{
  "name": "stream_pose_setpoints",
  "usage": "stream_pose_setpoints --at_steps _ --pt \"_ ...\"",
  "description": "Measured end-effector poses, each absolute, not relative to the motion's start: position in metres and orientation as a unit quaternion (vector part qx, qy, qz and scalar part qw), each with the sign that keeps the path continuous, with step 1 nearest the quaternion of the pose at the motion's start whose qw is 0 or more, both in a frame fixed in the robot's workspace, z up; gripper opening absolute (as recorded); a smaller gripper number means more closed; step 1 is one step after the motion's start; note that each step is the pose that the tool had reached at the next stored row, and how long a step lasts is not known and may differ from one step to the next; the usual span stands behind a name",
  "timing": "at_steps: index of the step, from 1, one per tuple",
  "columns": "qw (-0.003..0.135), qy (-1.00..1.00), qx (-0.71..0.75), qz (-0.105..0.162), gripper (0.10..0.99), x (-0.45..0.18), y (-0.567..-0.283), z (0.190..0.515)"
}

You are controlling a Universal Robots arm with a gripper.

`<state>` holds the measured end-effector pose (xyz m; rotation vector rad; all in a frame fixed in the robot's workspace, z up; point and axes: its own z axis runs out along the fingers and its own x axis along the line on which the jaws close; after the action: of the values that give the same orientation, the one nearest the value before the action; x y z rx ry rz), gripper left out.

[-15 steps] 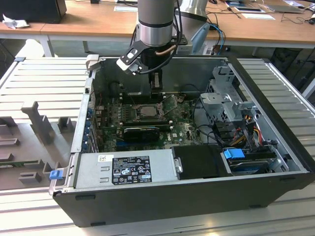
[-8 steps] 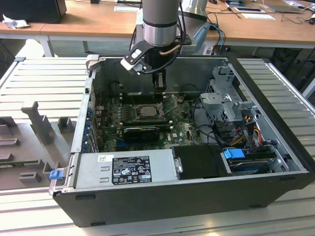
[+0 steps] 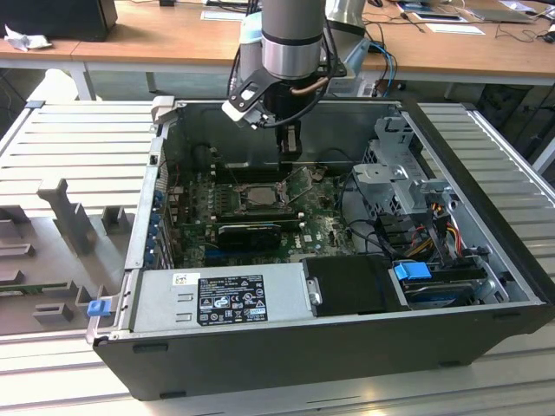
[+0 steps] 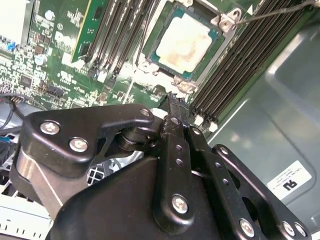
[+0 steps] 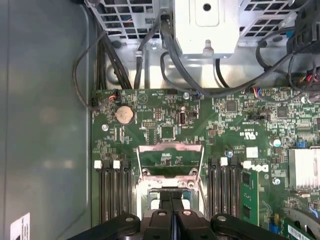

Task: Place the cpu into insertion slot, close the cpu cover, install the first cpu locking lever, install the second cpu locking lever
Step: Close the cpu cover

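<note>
On the exterior view's left, a grey moulded tray (image 3: 52, 238) lies on the ribbed table (image 3: 87, 147). A blue clip (image 3: 98, 306) sits at the corner of the open computer case (image 3: 347, 360). Inside the case, along its near wall, lies the power supply (image 3: 227, 295) with its label facing up. Beyond it is the green motherboard (image 3: 325, 227).

The arm comes down from above to the middle of the board, and the gripper (image 3: 290, 154) hangs over the far side of the socket area. In both wrist views the two black fingers (image 5: 161, 216) are pressed together, and I see nothing between them. The tip of the gripper (image 4: 175, 102) is near the edge of the insertion slot (image 4: 223, 22); I cannot tell if it touches the slot.

The cpu (image 4: 187, 42) already lies flat in this slot, with its pale metal top facing up. A thin wire lever (image 4: 280, 11) runs out from the slot's corner. The cpu cover (image 5: 170, 147) is not closed. It stands tilted up on its hinge, and the board shows through its square window. In the exterior view the cover (image 3: 301, 182) is just beside the gripper, toward the right. Long black memory connectors (image 5: 112, 192) run on both sides of the slot.

Farther to the exterior view's right stands a metal drive cage (image 3: 395, 173). Coloured cables (image 3: 434, 230) and a blue tab (image 3: 412, 270) lie near it.
</note>
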<state>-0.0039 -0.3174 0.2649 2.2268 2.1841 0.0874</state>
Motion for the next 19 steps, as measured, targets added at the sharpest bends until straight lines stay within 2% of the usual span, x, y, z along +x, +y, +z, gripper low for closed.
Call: stream_pose_setpoints --at_steps 19 --pt "0.011 0.700 0.714 0.028 0.106 0.019 -0.316 0.265"
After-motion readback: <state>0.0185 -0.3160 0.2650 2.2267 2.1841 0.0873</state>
